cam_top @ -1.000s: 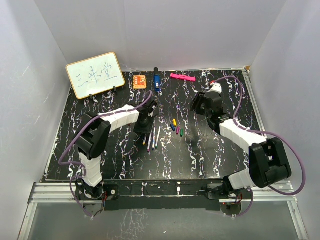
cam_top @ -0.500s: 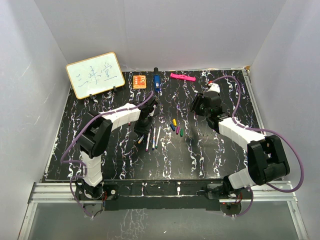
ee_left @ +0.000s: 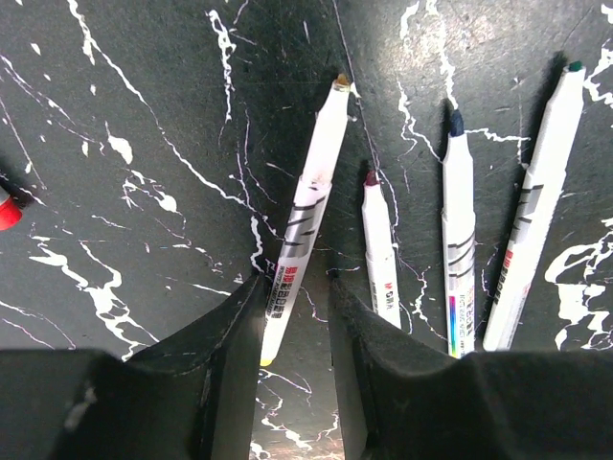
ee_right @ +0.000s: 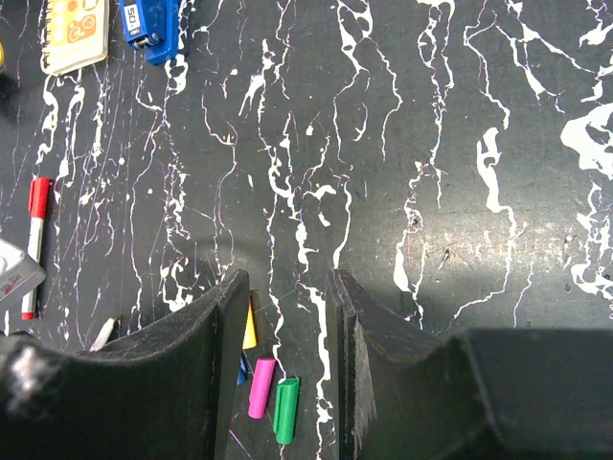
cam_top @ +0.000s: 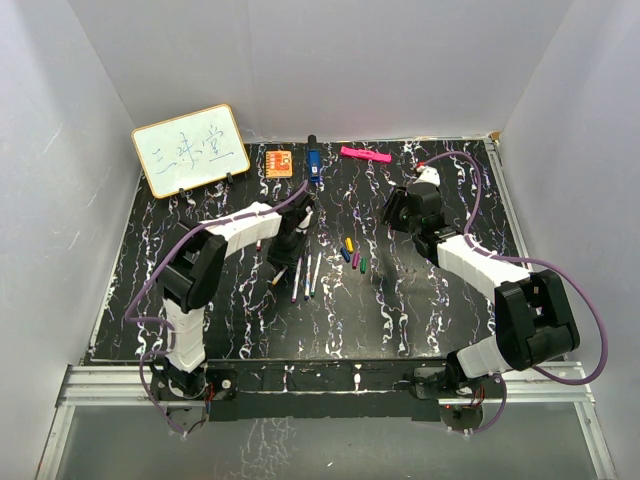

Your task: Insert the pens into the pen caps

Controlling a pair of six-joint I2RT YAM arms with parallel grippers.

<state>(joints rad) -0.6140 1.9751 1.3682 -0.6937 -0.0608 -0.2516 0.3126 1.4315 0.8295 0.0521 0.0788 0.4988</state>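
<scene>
Pens point(cam_top: 305, 275) lie in a loose fan just left of centre on the black marbled bench point(cam_top: 200, 290), top view. Pen caps point(cam_top: 352, 255) sit in a small cluster just right of them, apart from the pens. Left end effector point(cam_top: 284, 262) is down at the left edge of the fan. Right end effector point(cam_top: 395, 222) hangs to the upper right of the caps. Along the far edge are a whiteboard point(cam_top: 190, 150), an orange notepad point(cam_top: 279, 162), a blue object point(cam_top: 313, 165) and a pink marker point(cam_top: 365, 154).

Left wrist view: left end effector point(ee_left: 297, 283) has its jaws partly apart, straddling the lower end of the yellow-tipped pen point(ee_left: 311, 192). The barrel leans on the frame-left finger, and a gap shows on the other side, so it is not clamped. To the right, side by side on the bench, are the maroon-tipped pen point(ee_left: 381, 259), blue-tipped pen point(ee_left: 458, 249) and green-tipped pen point(ee_left: 534, 220), all with tips toward the top of the frame.

Right wrist view: right end effector point(ee_right: 287, 287) has its jaws apart and nothing between them but bench. At lower centre are the yellow cap point(ee_right: 250, 328) and blue cap point(ee_right: 240, 370), beside the frame-left finger. The magenta cap point(ee_right: 261, 388) and green cap point(ee_right: 285, 410) lie side by side below the gap. A red-capped pen point(ee_right: 33, 249) is at the left edge.
</scene>
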